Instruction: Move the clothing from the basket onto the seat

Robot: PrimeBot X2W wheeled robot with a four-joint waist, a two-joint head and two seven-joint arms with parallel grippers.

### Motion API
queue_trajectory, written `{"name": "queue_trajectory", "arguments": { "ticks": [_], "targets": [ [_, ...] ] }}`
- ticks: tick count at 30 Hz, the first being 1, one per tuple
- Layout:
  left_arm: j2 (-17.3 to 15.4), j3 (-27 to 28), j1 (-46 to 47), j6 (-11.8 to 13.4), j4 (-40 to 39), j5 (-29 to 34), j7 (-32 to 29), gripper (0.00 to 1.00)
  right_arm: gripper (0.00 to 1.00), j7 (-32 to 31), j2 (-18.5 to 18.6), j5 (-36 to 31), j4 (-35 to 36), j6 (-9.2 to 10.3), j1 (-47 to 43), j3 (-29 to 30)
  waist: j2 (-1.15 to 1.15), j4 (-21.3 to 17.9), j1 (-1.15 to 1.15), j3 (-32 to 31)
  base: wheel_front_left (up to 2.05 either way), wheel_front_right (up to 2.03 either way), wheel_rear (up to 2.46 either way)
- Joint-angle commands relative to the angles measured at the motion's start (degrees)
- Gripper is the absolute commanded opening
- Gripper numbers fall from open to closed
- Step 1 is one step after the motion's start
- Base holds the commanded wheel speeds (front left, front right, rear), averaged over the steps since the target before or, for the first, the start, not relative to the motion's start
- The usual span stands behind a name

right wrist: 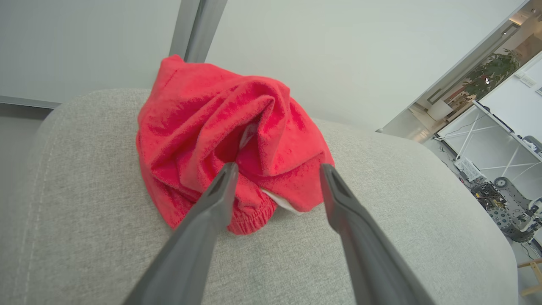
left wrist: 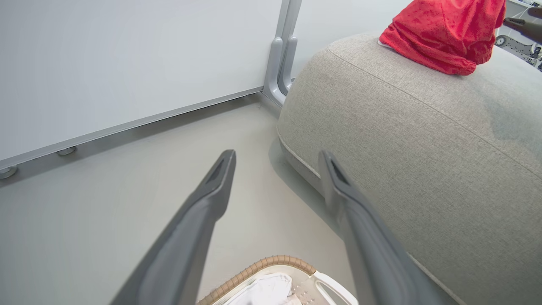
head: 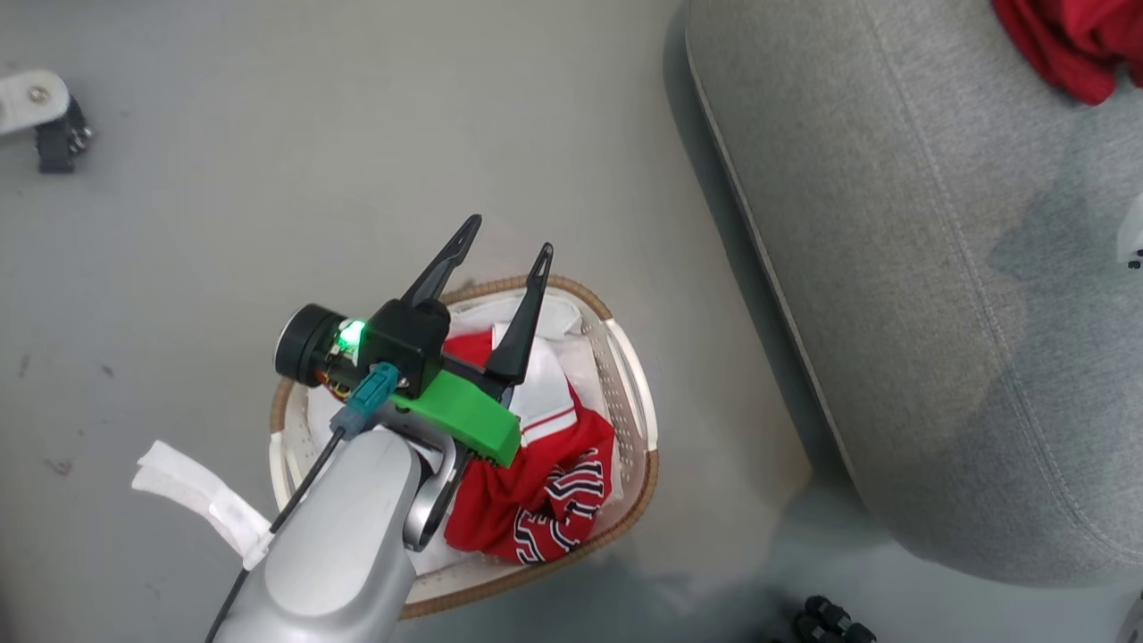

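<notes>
Two claws, both with fingers spread and holding nothing. The left claw [head: 509, 234] hovers over the small white perforated plastic basket with a brown woven rim [head: 639, 500], its tips past the far rim. Below it a soft bright red garment with white bands and striped lettered trim [head: 545, 482] lies bunched in the basket.

As I judge it, a descent from here may pinch the plain white fabric liner [head: 564, 314] along with the garment, or catch the rim and tip the light basket.

The right claw [right wrist: 278, 166] has its tips at the near side of a crumpled red garment [right wrist: 220, 127] already on the large grey woven fabric seat cushion [right wrist: 381, 237]. I cannot tell whether they touch. Closing there could drag it off.

The basket stands on a smooth pale grey floor [head: 268, 179], near the seat's left edge. A white wall panel [left wrist: 127, 63] backs the far side, and wheeled equipment [right wrist: 504, 203] stands far right.
</notes>
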State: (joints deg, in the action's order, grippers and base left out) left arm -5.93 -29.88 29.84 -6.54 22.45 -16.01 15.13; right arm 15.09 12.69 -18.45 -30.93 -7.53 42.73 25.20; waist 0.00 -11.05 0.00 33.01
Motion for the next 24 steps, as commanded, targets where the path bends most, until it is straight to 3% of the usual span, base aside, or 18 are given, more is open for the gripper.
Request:
{"name": "queue_trajectory", "arguments": {
  "ticks": [1, 9, 24],
  "targets": [
    [0.42, 0.82, -1.53, -0.07, 0.03, -0.32, 0.04, 1.00, 1.00, 0.12, 0.76, 0.52, -0.17, 0.08, -1.08, -0.56, 0.00, 1.58, 0.00, -5.90, 0.00, 0.00, 0.00],
    [2.10, 6.99, -6.49, -0.35, -0.07, -1.05, 0.03, 1.00, 1.00, 0.12, 0.38, 1.98, -0.31, 0.08, -0.48, -6.26, 0.00, 5.10, 0.00, -14.23, 0.00, 0.00, 0.00],
    [2.98, 20.07, -16.38, 0.52, -1.42, -1.12, 0.03, 1.00, 1.00, 0.12, -6.94, 9.37, 1.80, 0.08, -8.62, -16.35, 0.00, 11.77, 0.00, -22.59, 0.00, 0.00, 0.00]
  ]
}}
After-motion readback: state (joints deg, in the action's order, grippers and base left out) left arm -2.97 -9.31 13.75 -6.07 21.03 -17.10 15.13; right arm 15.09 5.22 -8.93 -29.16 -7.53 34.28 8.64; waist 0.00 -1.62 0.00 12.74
